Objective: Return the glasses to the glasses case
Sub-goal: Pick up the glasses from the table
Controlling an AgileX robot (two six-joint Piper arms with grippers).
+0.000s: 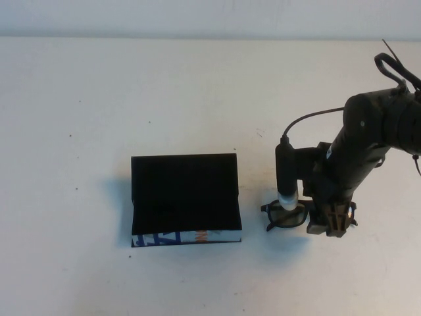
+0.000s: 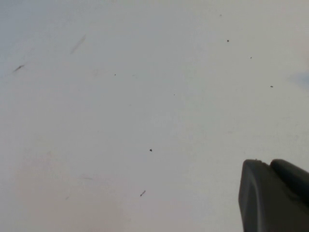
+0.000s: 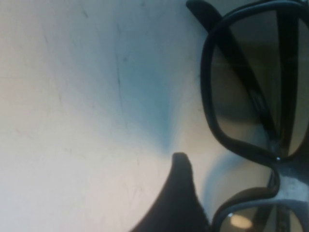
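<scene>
The glasses case (image 1: 185,209) lies open left of the table's middle, with a dark lining, its lid (image 1: 184,172) up at the back and a blue, white and orange front edge (image 1: 187,237). The dark-framed glasses (image 1: 288,217) lie on the table just right of the case, arms folded. My right gripper (image 1: 332,224) is down over their right half and open. In the right wrist view one finger (image 3: 179,198) stands beside the frame (image 3: 212,121), the other is hidden. My left gripper (image 2: 270,166) is shut over bare table, out of the high view.
The white table (image 1: 131,99) stretches around the case. The right arm's black wrist camera tube (image 1: 287,174) hangs over the glasses' left lens. A wall edge runs along the back of the table.
</scene>
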